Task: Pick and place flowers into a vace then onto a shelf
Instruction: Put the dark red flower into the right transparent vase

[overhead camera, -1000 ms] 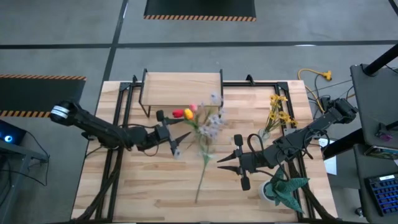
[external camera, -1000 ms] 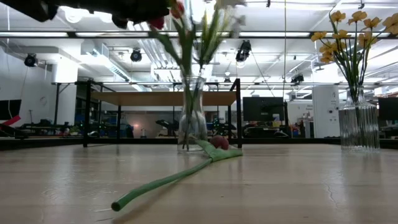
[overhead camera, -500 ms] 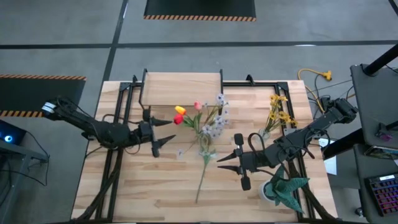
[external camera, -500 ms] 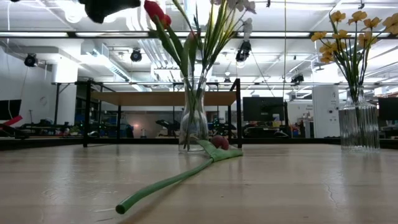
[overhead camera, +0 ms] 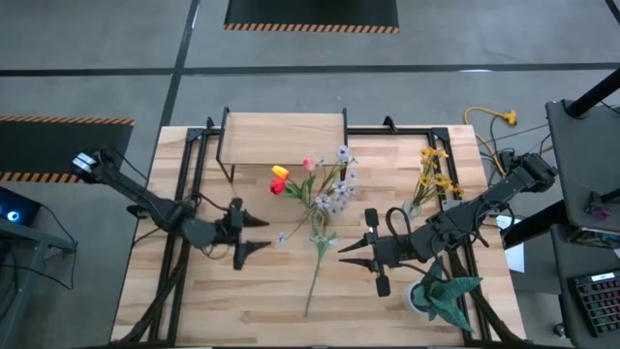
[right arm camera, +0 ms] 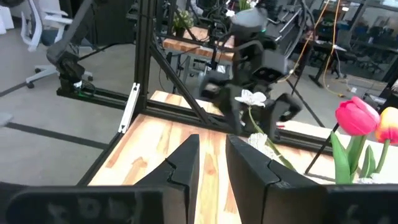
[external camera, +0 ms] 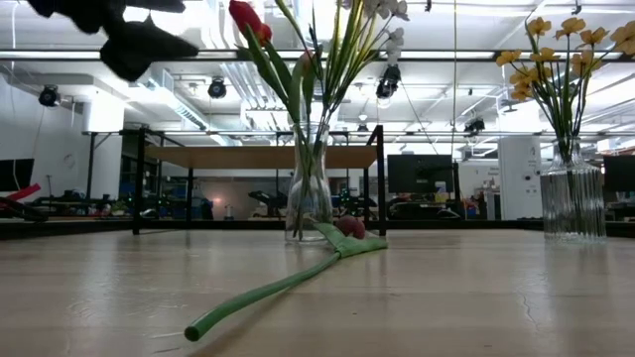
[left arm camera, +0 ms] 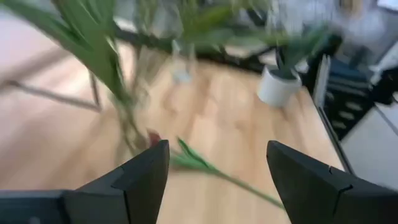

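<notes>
A clear glass vase (external camera: 308,188) stands mid-table holding red, yellow and pink tulips and pale blossoms (overhead camera: 315,189). One long green-stemmed flower (overhead camera: 313,276) lies flat on the table, its dark head (external camera: 347,226) by the vase's foot. My left gripper (overhead camera: 254,236) hovers open, left of the vase, and shows high in the low view (external camera: 139,40). My right gripper (overhead camera: 341,254) hangs to the right of the lying stem, with only a narrow gap between its fingers (right arm camera: 212,140). The shelf (overhead camera: 284,136) stands at the far edge.
A second glass vase with yellow flowers (overhead camera: 431,179) stands on the far right (external camera: 571,198). A green spiky potted plant (overhead camera: 441,296) sits near the right front corner. Black frame rails run along the table's left and far sides.
My left gripper has drawn back from the flowers in the vase, toward the table's left and then toward the near edge. The flowers, blurred and bunched a second ago, now stand still and fanned out in the vase. The lying stem and right arm have kept still.
</notes>
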`<state>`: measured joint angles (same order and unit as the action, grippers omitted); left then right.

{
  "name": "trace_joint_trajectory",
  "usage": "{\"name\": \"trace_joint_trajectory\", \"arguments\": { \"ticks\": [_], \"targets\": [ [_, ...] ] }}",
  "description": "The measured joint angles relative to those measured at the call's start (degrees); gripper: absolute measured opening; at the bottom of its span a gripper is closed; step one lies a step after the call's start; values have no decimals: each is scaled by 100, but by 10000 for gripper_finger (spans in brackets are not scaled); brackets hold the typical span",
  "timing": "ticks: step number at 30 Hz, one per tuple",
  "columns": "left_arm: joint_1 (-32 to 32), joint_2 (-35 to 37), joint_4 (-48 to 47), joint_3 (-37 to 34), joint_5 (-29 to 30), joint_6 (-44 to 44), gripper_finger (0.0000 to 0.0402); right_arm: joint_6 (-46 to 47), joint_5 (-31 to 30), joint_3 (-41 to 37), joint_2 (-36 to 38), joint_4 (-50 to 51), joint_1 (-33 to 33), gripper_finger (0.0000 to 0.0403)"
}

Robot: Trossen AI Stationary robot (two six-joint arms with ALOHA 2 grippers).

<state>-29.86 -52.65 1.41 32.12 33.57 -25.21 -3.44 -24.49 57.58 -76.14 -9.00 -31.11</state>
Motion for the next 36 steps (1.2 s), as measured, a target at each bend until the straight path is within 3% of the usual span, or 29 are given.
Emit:
{"name": "trace_joint_trajectory", "arguments": {
  "ticks": [12,18,24,29,36],
  "targets": [
    [-200,-2184,26,607,-23,-1842,253,227,-2,0,38,355,0,65],
    [-200,-3439,-143,1638,-60,-2188,253,244,0,0,175,628,0,60],
    [-196,-4495,-1235,2846,173,-2193,253,330,53,-1,343,956,-69,60],
    [-191,-5076,-1641,3512,449,-2455,253,457,46,-99,778,1336,-421,57],
    [-106,-5564,-1655,3728,856,-3278,253,458,-180,-717,1549,1332,-895,52]
  ]
}}
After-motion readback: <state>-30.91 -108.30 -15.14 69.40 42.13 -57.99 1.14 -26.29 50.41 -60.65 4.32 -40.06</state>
